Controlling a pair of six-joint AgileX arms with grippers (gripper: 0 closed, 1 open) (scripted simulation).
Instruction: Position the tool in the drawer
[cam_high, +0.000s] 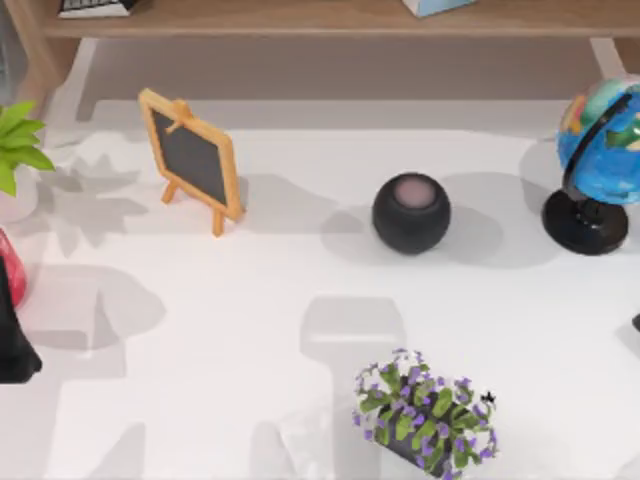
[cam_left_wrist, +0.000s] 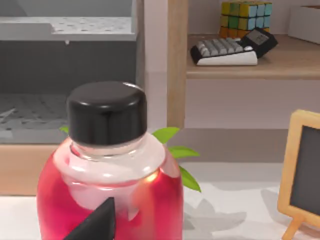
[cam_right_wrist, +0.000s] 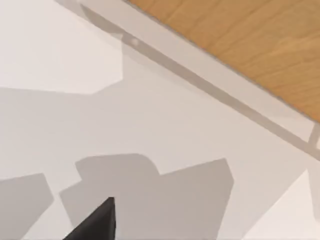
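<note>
Left gripper: my left gripper (cam_high: 14, 345) is at the table's (cam_high: 250, 330) far left edge, dark and partly cut off by the top view's border.
Grip state, left: I cannot tell whether it is released or clasped on anything.
Task's thing: no tool as such can be made out. What stands before my left gripper is a red bottle (cam_left_wrist: 107, 195) with a black cap (cam_left_wrist: 106, 112).
Position relative to hand: in the top view the red bottle (cam_high: 9, 268) is at the left edge, just beside my gripper, on the side towards the shelf (cam_high: 330, 18). The left wrist view has it close in front of the wrist camera. I cannot tell whether they touch.
Orientation: upright, cap uppermost.
Long axis: vertical, with no visible tilt.
Surroundings of bottle: green plant leaves (cam_left_wrist: 175, 150) show just behind it, and the chalkboard easel (cam_left_wrist: 302, 172) stands well apart to one side.
Drawer: a grey cabinet (cam_left_wrist: 65, 55) with a perforated inner surface stands behind the bottle, beyond a wooden upright (cam_left_wrist: 177, 65). The bottle is outside it, on the table.
Right gripper: parked at the table's right edge (cam_high: 636, 322). Grip state cannot be told.
Other items on table: a dark round speaker (cam_high: 411, 213), a globe (cam_high: 600, 165), and a pot of purple flowers (cam_high: 425, 415).
</note>
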